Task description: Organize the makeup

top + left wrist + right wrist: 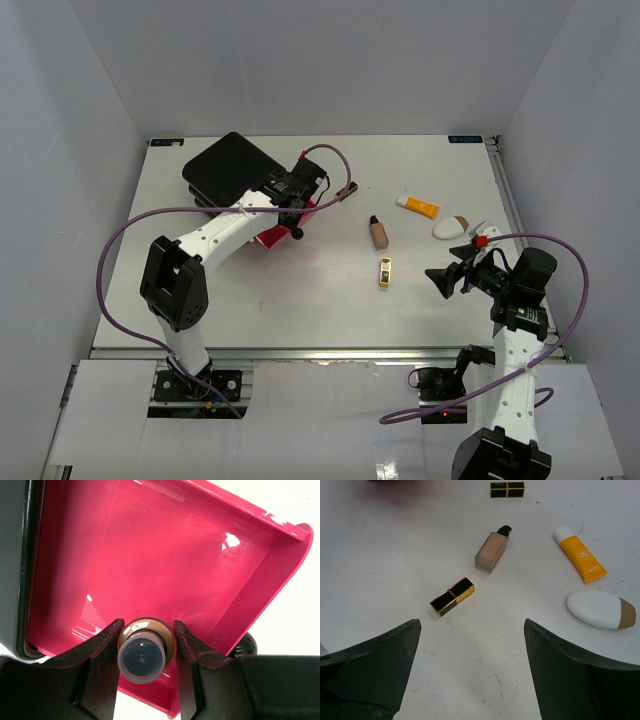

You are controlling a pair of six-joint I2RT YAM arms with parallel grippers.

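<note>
The left gripper pinched a beige, dark-capped foundation bottle over the open pink drawer. A clean release likely meant lowering it near the drawer floor, clear of the walls, before letting go. The right gripper hung spread above the tabletop, near a lipstick.
</note>
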